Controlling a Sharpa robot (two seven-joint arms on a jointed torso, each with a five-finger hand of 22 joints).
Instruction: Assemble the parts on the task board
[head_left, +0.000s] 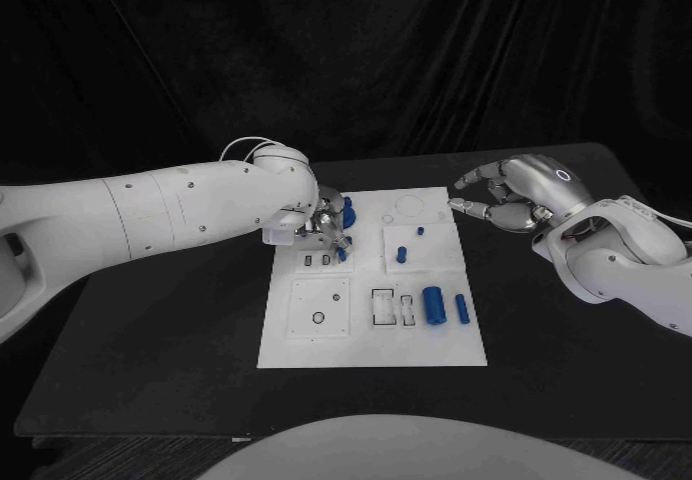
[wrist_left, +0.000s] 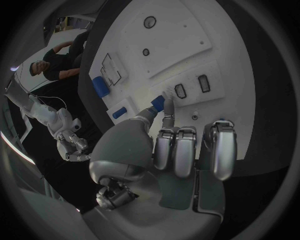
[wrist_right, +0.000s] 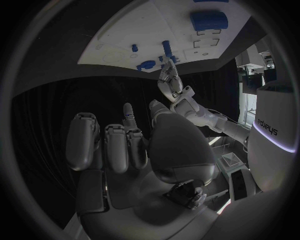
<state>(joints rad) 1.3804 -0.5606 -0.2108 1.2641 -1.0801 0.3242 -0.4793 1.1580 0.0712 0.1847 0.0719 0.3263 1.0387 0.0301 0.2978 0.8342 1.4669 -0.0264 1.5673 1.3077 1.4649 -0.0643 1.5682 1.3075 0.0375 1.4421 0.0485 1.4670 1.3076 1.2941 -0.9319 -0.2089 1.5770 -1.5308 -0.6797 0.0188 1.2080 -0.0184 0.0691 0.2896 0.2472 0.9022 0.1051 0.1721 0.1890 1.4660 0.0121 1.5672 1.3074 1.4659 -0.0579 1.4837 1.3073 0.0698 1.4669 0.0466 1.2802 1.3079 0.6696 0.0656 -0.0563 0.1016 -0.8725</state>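
The robot's left silver many-fingered hand (head_left: 320, 228) works at the far left corner of the flat white rectangular task board (head_left: 361, 345) on the black bench (head_left: 173, 350), its fingers (wrist_left: 167, 116) pinched on a small blue cylindrical part (head_left: 346, 211) that it holds just above 2 small rectangular slots (head_left: 317, 260) in the plate. The right silver hand (head_left: 512, 195) hovers off the board's far right corner, fingers loosely curled and holding nothing. The step in hand appears to be seating this piece in the board. Other pieces wait: 2 blue cylinders (head_left: 444, 303) lying side by side near the board's right edge, and a white block with 2 blue pegs on the board's right side. The next move likely calls for lining the held part squarely over its socket before pressing it down.
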